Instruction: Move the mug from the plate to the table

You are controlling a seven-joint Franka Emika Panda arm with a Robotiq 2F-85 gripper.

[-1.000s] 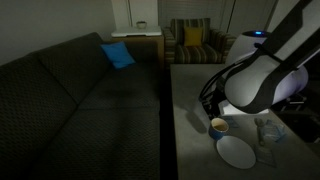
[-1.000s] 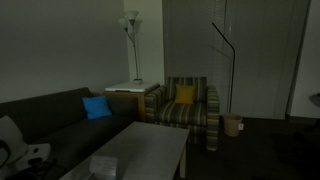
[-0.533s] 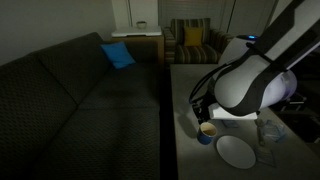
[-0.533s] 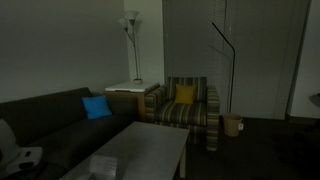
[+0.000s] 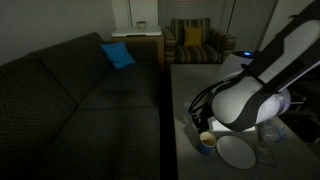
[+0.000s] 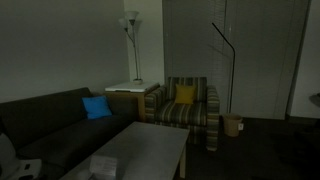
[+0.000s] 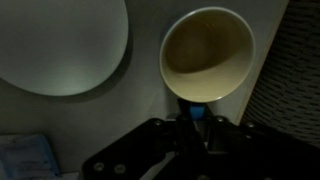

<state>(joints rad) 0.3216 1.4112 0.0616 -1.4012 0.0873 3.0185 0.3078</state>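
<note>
Just beside the round flat white plate (image 7: 60, 45), clear of its rim, the small round dark-blue mug (image 7: 207, 55), tan inside, is over the long grey table (image 5: 185, 95); the gripper (image 7: 196, 110) pinches the mug's handle.

arm (image 5: 255, 92): white rounded shells, dark joints | cables (image 5: 199, 101): black, looped | gripper (image 7: 196, 118): black
</note>
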